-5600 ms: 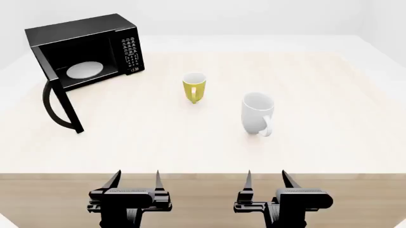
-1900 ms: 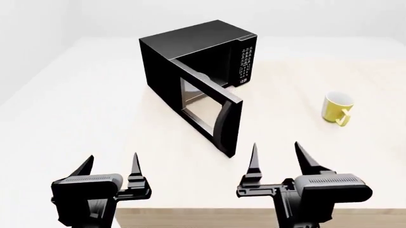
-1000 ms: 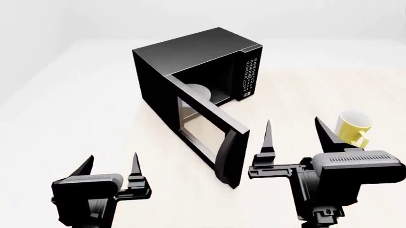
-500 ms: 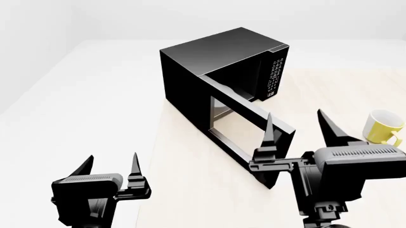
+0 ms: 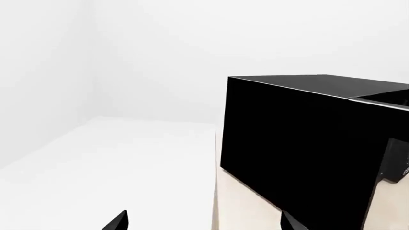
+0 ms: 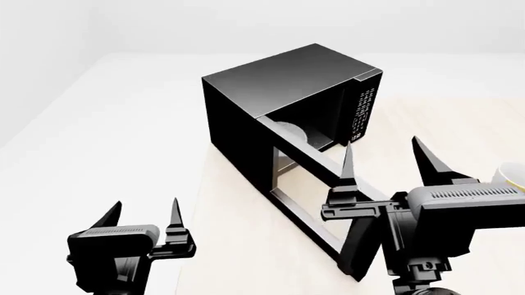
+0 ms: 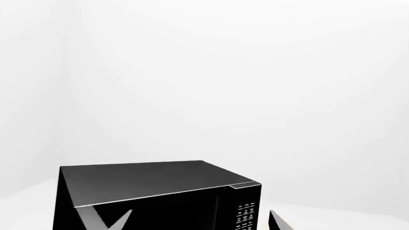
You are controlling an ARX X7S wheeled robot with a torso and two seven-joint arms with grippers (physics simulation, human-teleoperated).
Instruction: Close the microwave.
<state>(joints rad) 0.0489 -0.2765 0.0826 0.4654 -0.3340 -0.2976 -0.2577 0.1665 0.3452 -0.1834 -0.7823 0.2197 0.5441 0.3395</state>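
Note:
The microwave [image 6: 279, 80] is a glossy black box standing on the light wooden table [image 6: 238, 246]. Its door [image 6: 308, 212] hangs open, swung out toward me, and a white plate [image 6: 289, 130] shows inside. My right gripper [image 6: 387, 163] is raised and open, right by the door's outer end; its left finger overlaps the door's top edge, and I cannot tell if they touch. My left gripper [image 6: 141, 215] is open and empty, low and left of the table. The left wrist view shows the microwave [image 5: 300, 139] side beyond the open gripper [image 5: 204, 225]. The right wrist view shows the microwave [image 7: 147, 187] top beyond the open gripper [image 7: 195, 223].
A yellow mug [image 6: 513, 176] is cut off by the right edge of the head view, on the table. The table's left edge [image 6: 201, 203] runs just left of the microwave, with white floor beyond. The button panel [image 6: 361, 114] faces right.
The view has shifted: the microwave sits lower and closer, and the mug has slid to the right edge. My right gripper now overlaps the door's outer end. The left gripper is unmoved.

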